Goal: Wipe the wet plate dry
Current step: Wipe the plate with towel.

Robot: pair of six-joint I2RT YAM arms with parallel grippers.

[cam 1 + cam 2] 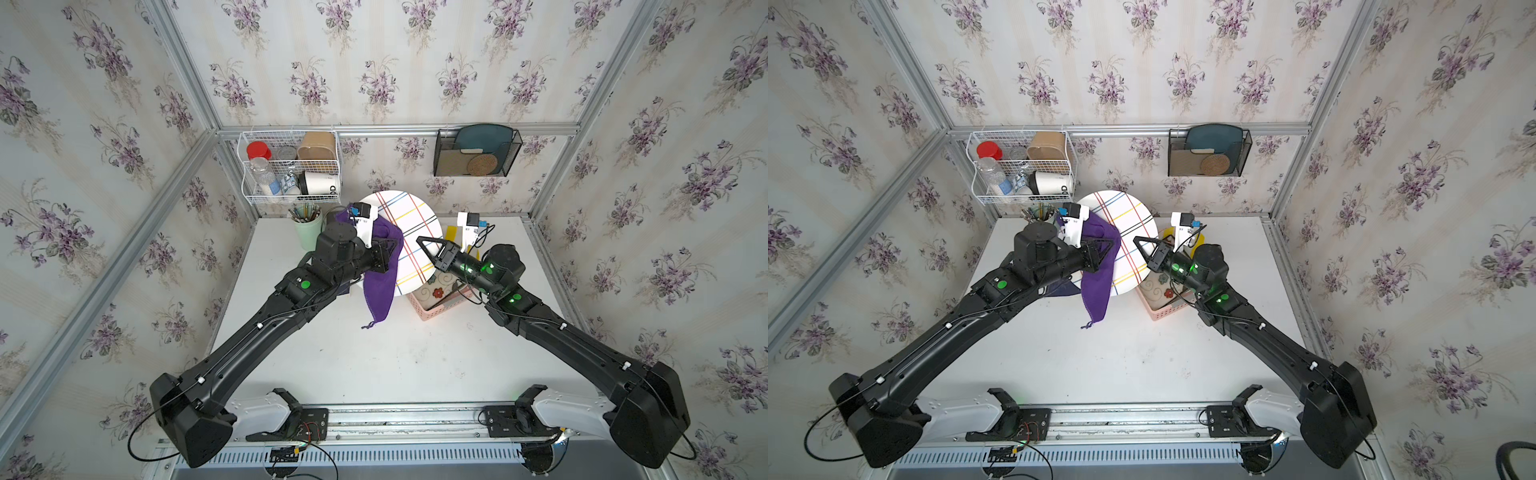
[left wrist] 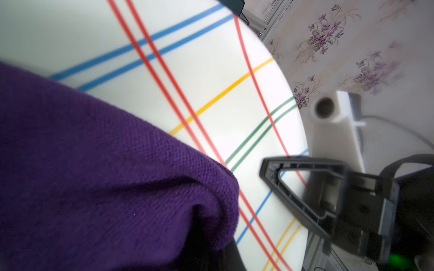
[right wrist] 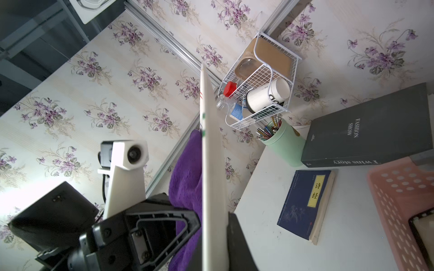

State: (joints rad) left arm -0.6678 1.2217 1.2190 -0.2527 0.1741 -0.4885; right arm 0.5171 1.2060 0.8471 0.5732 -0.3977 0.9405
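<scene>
The plate (image 1: 415, 220) (image 1: 1129, 216) is white with coloured stripes and stands nearly on edge above the table in both top views. My right gripper (image 1: 428, 249) (image 3: 212, 253) is shut on its rim, one finger on each face. A purple cloth (image 1: 380, 291) (image 1: 1096, 291) hangs down from my left gripper (image 1: 388, 251), which is shut on it and holds it against the plate's striped face (image 2: 211, 70). In the left wrist view the cloth (image 2: 94, 176) covers my own jaws. The right wrist view shows the plate (image 3: 211, 164) edge-on, with the cloth (image 3: 185, 178) on its far side.
On the back wall hang a white wire basket (image 1: 291, 166) of jars and cups and a black mesh rack (image 1: 478, 151). A green pencil cup (image 1: 307, 228) stands at the back left. A pink basket (image 1: 436, 303) sits under the plate. Two books (image 3: 366, 136) (image 3: 307, 204) lie nearby.
</scene>
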